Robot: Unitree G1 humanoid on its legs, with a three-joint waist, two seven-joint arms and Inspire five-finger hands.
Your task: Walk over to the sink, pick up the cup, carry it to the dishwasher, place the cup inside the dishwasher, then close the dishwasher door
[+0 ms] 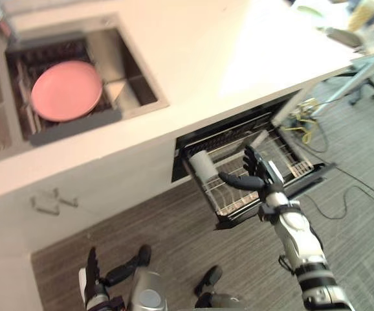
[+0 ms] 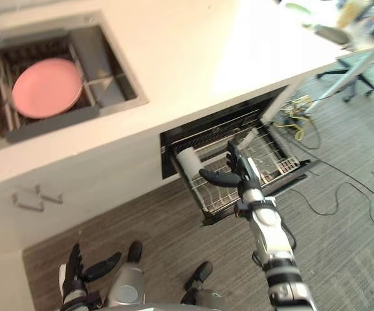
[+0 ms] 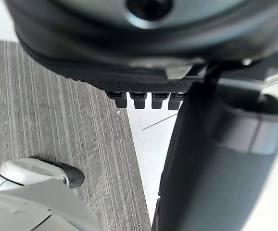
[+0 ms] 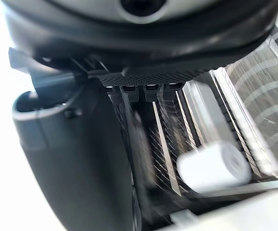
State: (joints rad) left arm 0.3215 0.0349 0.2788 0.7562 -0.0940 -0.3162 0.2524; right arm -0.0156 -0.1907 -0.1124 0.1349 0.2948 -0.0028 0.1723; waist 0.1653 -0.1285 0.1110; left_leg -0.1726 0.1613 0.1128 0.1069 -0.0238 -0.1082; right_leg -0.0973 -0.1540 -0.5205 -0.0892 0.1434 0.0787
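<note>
Cup (image 1: pixel 203 166) lies on its side in the pulled-out dishwasher rack (image 1: pixel 290 167) at centre frame, just beside our right hand (image 1: pixel 257 173), fingers spread and holding nothing. Our left hand (image 1: pixel 92 272) hangs relaxed at lower left. We judge fingers could snag rack wires and jolt the cup. The desk (image 1: pixel 193 58) edge overhangs closely; the floor (image 1: pixel 362 259) at lower right is open.

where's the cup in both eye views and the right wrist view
left eye view: cup at the left end of the dishwasher rack, beside the open right hand.
right eye view: cup left of that hand.
right wrist view: cup is the white cylinder past the hand.
shared landmark: the dishwasher rack.
</note>
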